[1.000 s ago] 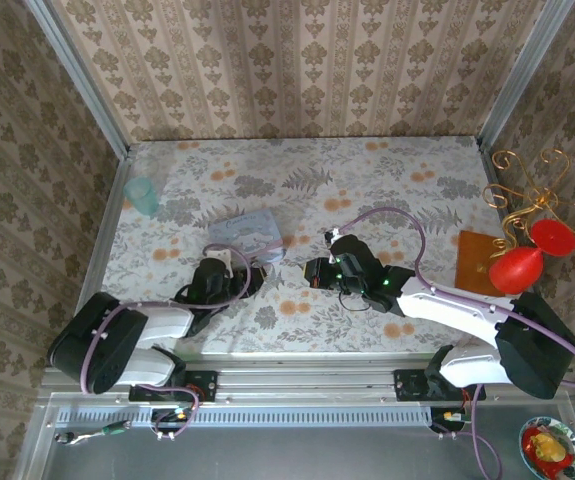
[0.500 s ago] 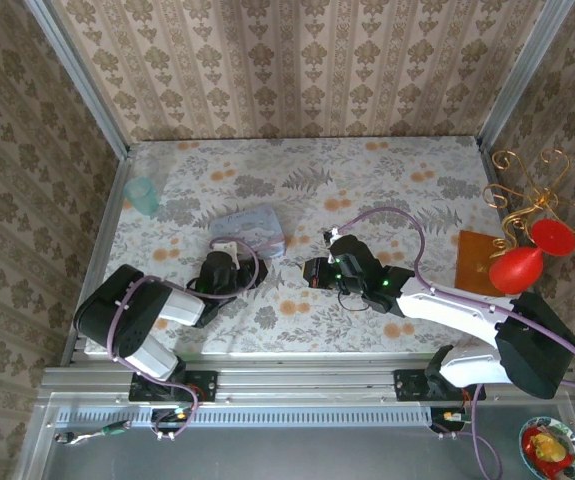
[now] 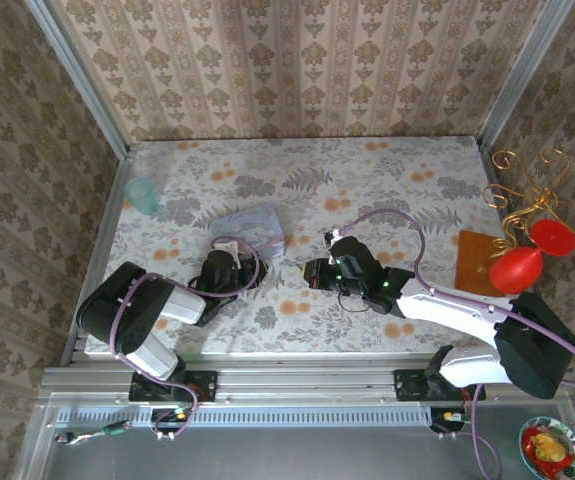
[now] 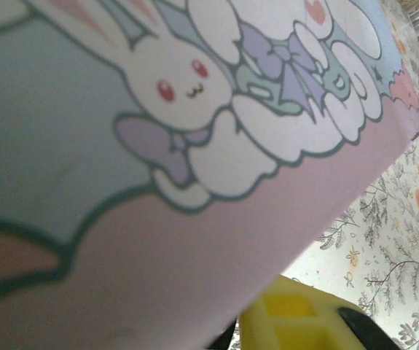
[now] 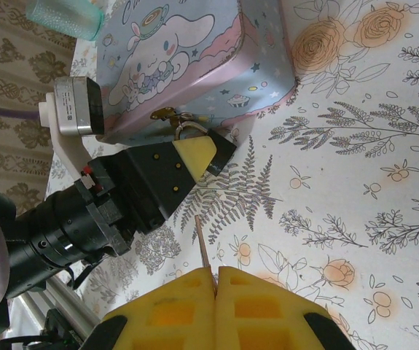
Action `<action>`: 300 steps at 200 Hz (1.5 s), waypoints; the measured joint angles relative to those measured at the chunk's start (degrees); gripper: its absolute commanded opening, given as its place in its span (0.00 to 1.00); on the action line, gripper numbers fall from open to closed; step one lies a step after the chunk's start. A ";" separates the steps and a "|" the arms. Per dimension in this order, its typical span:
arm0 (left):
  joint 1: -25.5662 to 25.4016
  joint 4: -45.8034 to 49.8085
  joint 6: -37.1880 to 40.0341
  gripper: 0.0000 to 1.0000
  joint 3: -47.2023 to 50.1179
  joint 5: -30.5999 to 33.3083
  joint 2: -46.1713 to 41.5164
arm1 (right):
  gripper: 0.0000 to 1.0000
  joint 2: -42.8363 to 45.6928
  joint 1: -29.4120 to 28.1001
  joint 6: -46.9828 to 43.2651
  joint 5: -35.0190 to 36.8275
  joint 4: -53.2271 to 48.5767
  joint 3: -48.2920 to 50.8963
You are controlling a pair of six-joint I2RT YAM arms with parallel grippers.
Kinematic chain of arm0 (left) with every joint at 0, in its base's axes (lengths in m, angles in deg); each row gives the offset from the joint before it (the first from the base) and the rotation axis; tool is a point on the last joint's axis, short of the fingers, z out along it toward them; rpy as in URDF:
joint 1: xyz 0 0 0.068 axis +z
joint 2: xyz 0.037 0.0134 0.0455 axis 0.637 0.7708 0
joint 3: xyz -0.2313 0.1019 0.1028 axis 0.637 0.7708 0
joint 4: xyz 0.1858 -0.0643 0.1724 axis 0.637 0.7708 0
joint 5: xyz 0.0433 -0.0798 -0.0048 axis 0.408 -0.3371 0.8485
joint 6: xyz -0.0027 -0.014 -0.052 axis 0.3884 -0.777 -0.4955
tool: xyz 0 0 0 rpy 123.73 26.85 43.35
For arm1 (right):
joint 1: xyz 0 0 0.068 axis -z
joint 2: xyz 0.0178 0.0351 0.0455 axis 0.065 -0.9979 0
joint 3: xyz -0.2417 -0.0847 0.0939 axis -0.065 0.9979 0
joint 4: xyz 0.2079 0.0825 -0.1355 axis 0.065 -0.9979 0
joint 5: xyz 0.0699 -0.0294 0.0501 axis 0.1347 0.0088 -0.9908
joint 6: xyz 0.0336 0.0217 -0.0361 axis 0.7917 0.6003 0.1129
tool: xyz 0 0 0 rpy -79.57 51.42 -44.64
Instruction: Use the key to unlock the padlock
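**Booth:** Nearest first. What did you have in hand?

**Me:** My right end effector point(image 5: 215, 281) was pressed fully together, pads meeting. A thin brown sliver stood out from between them, and I took that for the key point(image 5: 202, 244), blade forward.

**Booth:** And beyond the tip?

**Me:** A strip of bare desk point(image 5: 355, 182), then my left end effector point(image 5: 205, 148) lying across my path. Its fingers were drawn narrow at the padlock point(image 5: 188, 130), and the silvery shackle showed, the black body poking out past the tip. Whether they truly bit on the body, I could not tell.

**Booth:** Where did the padlock sit?

**Me:** At the gold hasp point(image 5: 167, 114) on the front of the pastel box point(image 5: 194, 51). From my right end effector it lay ahead and a touch to the left, near but apart. The left arm was plainly the nearer one, right on it.

**Booth:** Line of the key?

**Me:** Its long axis ran forward, leaning slightly left, aimed more at the left end effector's flank than at the lock. The keyhole was hidden, so I judged the coming move needed the key's line brought round to wherever that keyhole faced.

**Booth:** Farthest?

**Me:** The teal cup point(image 5: 63, 16), well apart, behind the box.
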 measured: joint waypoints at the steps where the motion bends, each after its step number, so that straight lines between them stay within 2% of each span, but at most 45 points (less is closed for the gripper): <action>1: 0.00 0.00 -0.02 0.17 0.00 -0.04 0.00 | 0.00 0.00 0.00 0.00 0.00 0.00 0.00; 77: 1.14 2.71 -4.90 0.09 0.00 -3.65 -2.10 | 0.00 -0.07 2.29 0.63 -0.85 0.85 0.96; 189: 4.52 10.16 -15.63 0.07 -0.15 -12.13 -8.37 | 0.00 -4.46 4.28 4.74 -7.10 6.64 3.48; 300: 5.68 12.37 -21.16 0.05 -0.76 -16.17 -10.45 | 0.00 -14.78 4.48 10.32 -15.63 17.68 3.52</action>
